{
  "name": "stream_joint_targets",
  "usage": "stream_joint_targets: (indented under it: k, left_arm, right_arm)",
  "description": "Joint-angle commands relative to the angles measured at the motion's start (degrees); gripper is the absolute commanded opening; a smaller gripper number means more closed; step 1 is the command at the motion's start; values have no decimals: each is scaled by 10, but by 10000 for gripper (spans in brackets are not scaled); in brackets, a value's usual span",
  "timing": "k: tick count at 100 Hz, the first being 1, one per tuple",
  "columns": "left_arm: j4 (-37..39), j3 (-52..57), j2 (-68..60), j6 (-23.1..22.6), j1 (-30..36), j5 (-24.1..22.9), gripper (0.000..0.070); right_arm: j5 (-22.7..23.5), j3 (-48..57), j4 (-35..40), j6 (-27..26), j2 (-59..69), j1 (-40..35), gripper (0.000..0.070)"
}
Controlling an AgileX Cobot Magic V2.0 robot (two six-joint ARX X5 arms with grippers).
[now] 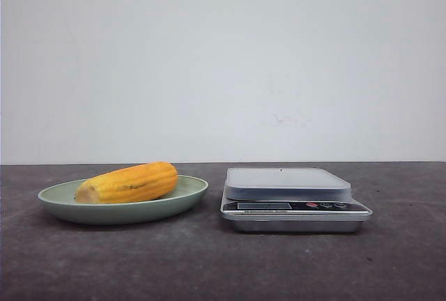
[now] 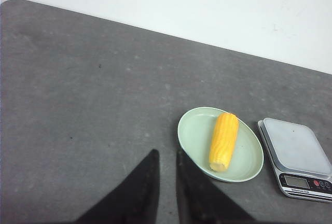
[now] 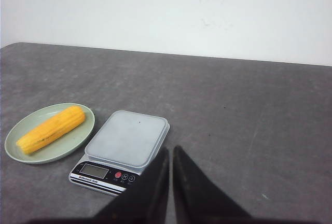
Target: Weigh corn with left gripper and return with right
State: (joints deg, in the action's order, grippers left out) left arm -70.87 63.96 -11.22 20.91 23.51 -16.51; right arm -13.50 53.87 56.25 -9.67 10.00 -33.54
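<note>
The corn [image 1: 129, 183] is a short yellow-orange cob lying on its side in a pale green plate [image 1: 191, 191] at the left of the table. It also shows in the left wrist view [image 2: 224, 141] and the right wrist view [image 3: 51, 129]. My left gripper [image 2: 166, 152] hovers above the table beside the plate [image 2: 192, 130], empty, its black fingers a narrow gap apart. My right gripper [image 3: 171, 149] hovers beside the scale [image 3: 127, 138], empty, its fingers nearly touching. Neither gripper shows in the front view.
A silver digital kitchen scale [image 1: 287, 184] with a bare platform stands right of the plate, display and buttons facing front; it also shows in the left wrist view [image 2: 295, 149]. The dark grey table [image 1: 223, 266] ends at a white wall behind.
</note>
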Motion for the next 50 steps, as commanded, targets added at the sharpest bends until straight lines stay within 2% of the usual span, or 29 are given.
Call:
stream_joint_targets:
  k: [1, 26, 37, 42, 50]
  left_arm:
    - [6, 6, 0, -7, 2, 0, 20]
    - [7, 2, 1, -7, 1, 0, 20]
    - [39, -35, 6, -19, -17, -15, 20]
    - [75, -68, 14, -47, -35, -28, 20]
    - [198, -147, 41, -59, -69, -33, 20]
  right_arm:
    - [0, 9, -5, -4, 0, -3, 9]
    - [0, 9, -5, -4, 0, -3, 9]
    - [0, 9, -5, -4, 0, -3, 9]
    - [0, 9, -5, -4, 0, -3, 9]
    - [0, 9, -5, -4, 0, -3, 9]
